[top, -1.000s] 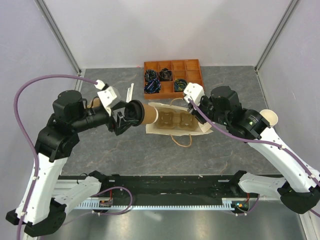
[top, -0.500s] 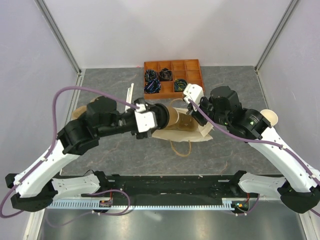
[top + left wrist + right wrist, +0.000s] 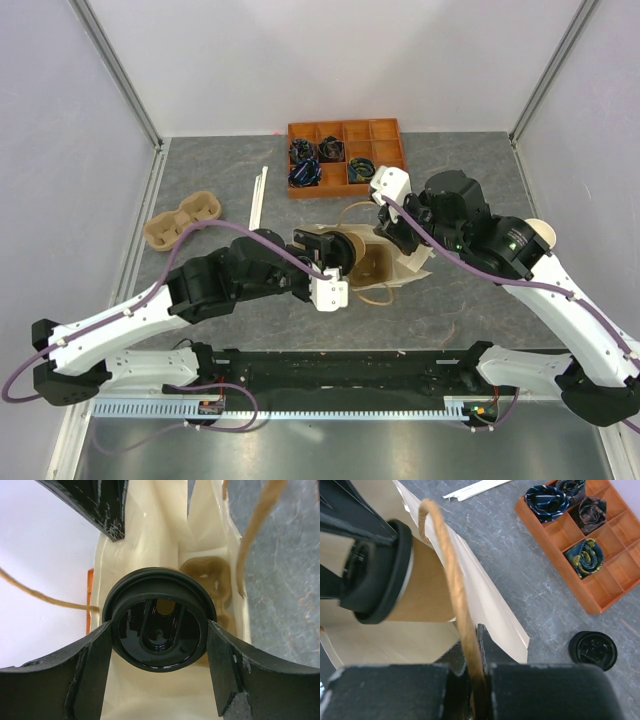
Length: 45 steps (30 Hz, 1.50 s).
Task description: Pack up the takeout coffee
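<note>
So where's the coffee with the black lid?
Top view, centre: the takeout coffee is in the left gripper, at the open mouth of the paper bag.

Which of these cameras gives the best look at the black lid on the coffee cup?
The left wrist view: the lid faces the camera, filling the middle. The right wrist view shows it edge-on; from above it is small and mostly hidden by the left gripper.

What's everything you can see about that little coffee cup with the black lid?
The takeout coffee is a small tapered cup of tan kraft paper, capped by a round black plastic lid with a raised rim. It is held off the table, tipped on its side, base pointing into the open mouth of the paper bag. The left arm's jaws clamp it at the lid.
</note>
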{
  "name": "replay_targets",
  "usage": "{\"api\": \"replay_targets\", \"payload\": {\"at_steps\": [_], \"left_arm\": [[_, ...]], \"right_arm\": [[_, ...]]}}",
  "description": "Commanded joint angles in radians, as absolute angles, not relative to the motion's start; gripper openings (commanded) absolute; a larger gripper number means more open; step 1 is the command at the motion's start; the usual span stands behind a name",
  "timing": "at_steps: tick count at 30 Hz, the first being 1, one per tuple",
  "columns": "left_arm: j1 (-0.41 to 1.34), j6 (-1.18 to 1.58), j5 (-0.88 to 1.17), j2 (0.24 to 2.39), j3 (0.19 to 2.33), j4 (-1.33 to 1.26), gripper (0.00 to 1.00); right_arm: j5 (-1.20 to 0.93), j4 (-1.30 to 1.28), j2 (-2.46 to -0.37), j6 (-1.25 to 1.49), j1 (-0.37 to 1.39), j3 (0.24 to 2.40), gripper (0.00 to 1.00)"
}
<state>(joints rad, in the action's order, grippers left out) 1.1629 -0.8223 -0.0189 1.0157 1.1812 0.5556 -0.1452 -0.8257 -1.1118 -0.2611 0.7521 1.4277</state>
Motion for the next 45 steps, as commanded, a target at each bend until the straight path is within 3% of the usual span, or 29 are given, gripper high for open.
{"api": "replay_targets", "payload": {"at_steps": [1, 16, 36, 45], "left_arm": [[1.189, -0.902, -0.103, 1.022, 1.146, 0.491, 0.3], [1.209, -0.834, -0.113, 1.043, 1.207, 0.558, 0.3], [1.221, -0.934, -0.166, 0.999, 0.937, 0.419, 0.25], [1.325, -1.035, -0.256, 0.991, 0.848, 0.264, 0.24]], "right_arm": [[-0.167, -0.81, -1.083, -0.215, 0.769, 1.437, 0.0], [-0.019, -0.707, -1.0, -0.299, 0.847, 1.414, 0.0], [-0.041, -0.649, -0.95, -0.315, 0.917, 1.302, 0.0], [-0.052, -0.638, -0.948, -0.281, 0.925, 1.29, 0.0]]}}
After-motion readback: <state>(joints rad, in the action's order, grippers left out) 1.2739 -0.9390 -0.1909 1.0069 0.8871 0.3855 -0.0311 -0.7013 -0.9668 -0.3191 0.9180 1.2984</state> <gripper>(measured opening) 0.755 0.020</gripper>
